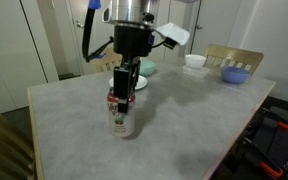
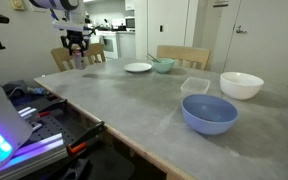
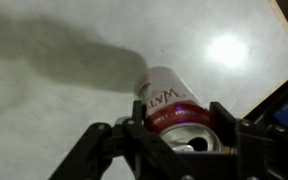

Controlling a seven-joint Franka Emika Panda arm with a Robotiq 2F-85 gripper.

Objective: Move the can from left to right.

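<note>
can (image 1: 122,120) is held upright just above the grey table (image 1: 64,125), low in the middle of the frame in an exterior view. it is well apart from the white bowl (image 1: 194,61) and the blue bowl (image 1: 235,74) at the upper right. in the wrist view it sits at the lower middle, white with red lettering, with its top between the two fingers.

the gripper (image 1: 123,96) hangs straight above it. its fingers (image 3: 134,132) look narrowed onto the can's upper rim, one on each side, touching it. i judge that the grip has been taken. the base is just off the table.

so the step in hand looks like the end of the carry, with the can being lowered. the next move calls for:
- a short lowering to bring the base onto the table;
- a path almost straight down, with the can held vertical so it does not slip in a high grip;
- a set-down short of the bowls, then opening the fingers.
</note>
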